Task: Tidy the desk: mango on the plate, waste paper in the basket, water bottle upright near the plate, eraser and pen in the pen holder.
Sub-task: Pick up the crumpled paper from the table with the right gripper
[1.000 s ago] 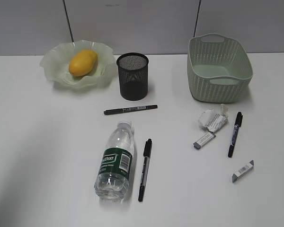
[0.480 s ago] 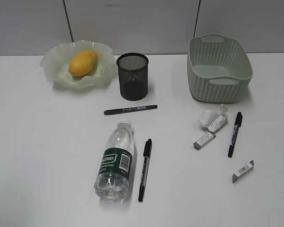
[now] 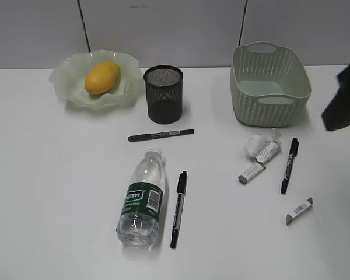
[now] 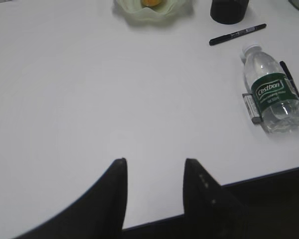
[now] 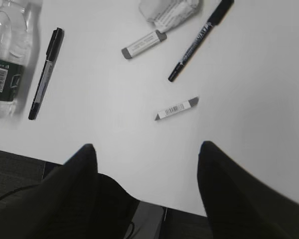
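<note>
The mango (image 3: pixel 102 77) lies on the plate (image 3: pixel 61 81) at the back left. The black pen holder (image 3: pixel 163 93) stands beside it, and the basket (image 3: pixel 270 84) is at the back right. The waste paper (image 3: pixel 261 147) lies in front of the basket. The water bottle (image 3: pixel 143 198) lies on its side at the front centre. Three pens (image 3: pixel 161 135) (image 3: pixel 178 209) (image 3: pixel 289 165) and two erasers (image 3: pixel 251 172) (image 3: pixel 298 210) lie flat. My left gripper (image 4: pixel 154 162) is open and empty over the table's front edge. My right gripper (image 5: pixel 145 147) is open and empty, short of the nearest eraser (image 5: pixel 177 108).
A third eraser (image 4: pixel 252 107) lies against the bottle (image 4: pixel 271 94) in the left wrist view. A dark blurred part of my right arm (image 3: pixel 344 96) shows at the right edge of the exterior view. The front left of the white table (image 3: pixel 52 175) is bare.
A dark part of my right arm has come into the exterior view at the right edge. No object on the table has moved.
</note>
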